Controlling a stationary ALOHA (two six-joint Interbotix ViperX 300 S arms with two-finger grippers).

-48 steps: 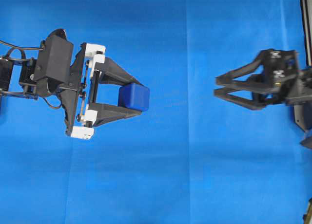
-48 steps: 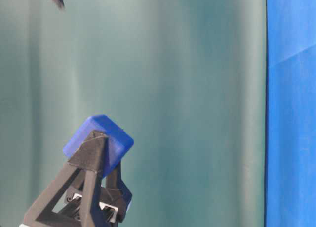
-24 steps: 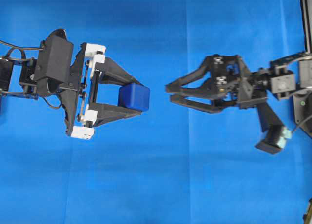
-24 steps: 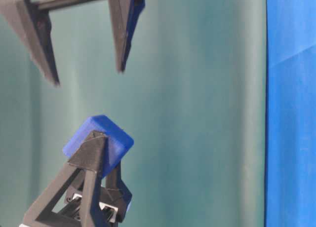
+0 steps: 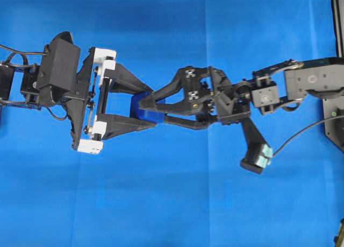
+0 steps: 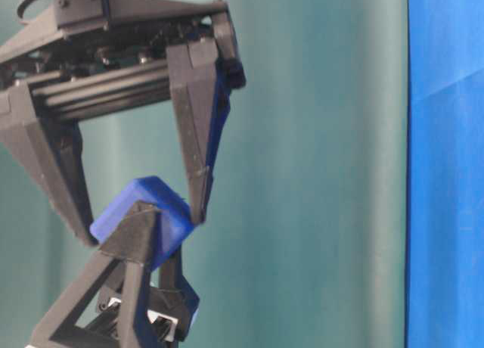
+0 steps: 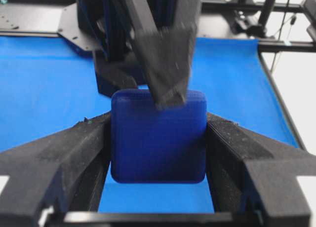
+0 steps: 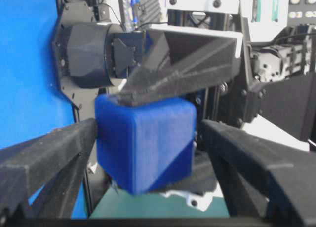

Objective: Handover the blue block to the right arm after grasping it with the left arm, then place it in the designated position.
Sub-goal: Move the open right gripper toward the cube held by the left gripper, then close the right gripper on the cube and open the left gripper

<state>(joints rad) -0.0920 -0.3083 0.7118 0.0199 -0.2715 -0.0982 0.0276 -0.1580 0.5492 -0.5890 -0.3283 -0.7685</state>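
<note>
The blue block (image 5: 138,108) is held in the air between the fingers of my left gripper (image 5: 149,108), the one with white brackets, which is shut on it. My right gripper (image 5: 153,111) has reached across and is open, turned crosswise, with one finger on each side of the block. In the table-level view its fingers (image 6: 198,189) come down on either side of the block (image 6: 140,219). In the right wrist view the block (image 8: 143,143) touches the left finger, and a gap shows at the right finger (image 8: 222,138). In the left wrist view the block (image 7: 158,138) fills the jaws.
Bright blue cloth (image 5: 161,204) covers the table below both arms. A black frame (image 5: 336,21) runs along the right edge. A green backdrop (image 6: 318,174) stands behind in the table-level view.
My right gripper has travelled left from the right side to the block, and its open fingers now straddle it. The left gripper and the block have not moved.
</note>
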